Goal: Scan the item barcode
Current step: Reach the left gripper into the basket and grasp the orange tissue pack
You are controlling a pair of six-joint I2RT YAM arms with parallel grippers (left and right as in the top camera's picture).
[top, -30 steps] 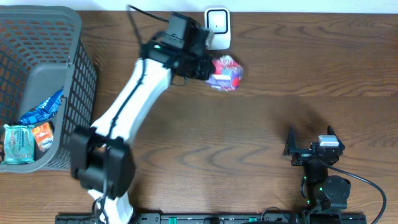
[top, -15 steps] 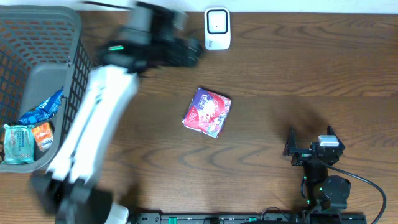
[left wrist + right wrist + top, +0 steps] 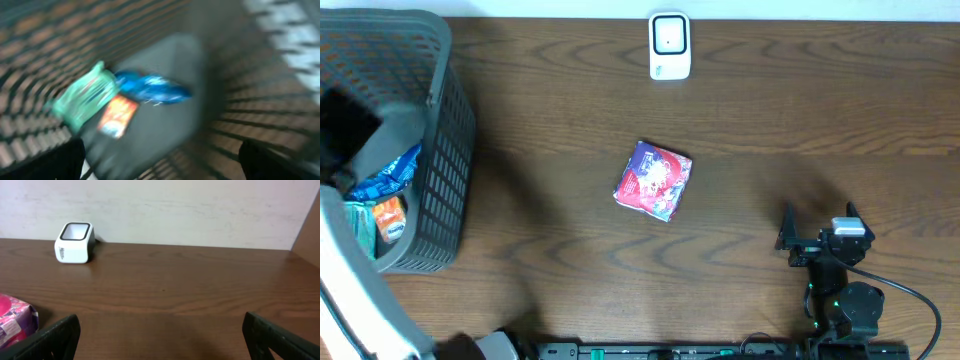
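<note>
**Item packet free on the table; both claws apart and empty.**

Overhead: the pink-and-purple packet [image 3: 654,179] lies flat near the middle of the wooden table [image 3: 770,120]. It is well apart from the white scanner [image 3: 669,46] at the far edge and from the grey basket [image 3: 445,150] at the left. The left arm [image 3: 350,300] shows as a white blur beside the basket. The right gripper [image 3: 818,232] sits at the front right, clear of the packet.

Left wrist (blurred): the left gripper [image 3: 162,162] hangs over the basket interior, fingers spread to opposite lower corners with nothing between them. Below it, a green packet [image 3: 82,97], a blue packet [image 3: 150,87] and an orange packet [image 3: 116,116] lie close together.

Right wrist: the right gripper's fingers stand wide apart, gripping nothing. The scanner stands upright at the far left. The pink-and-purple packet is cut off by the left edge, nearer the camera.
</note>
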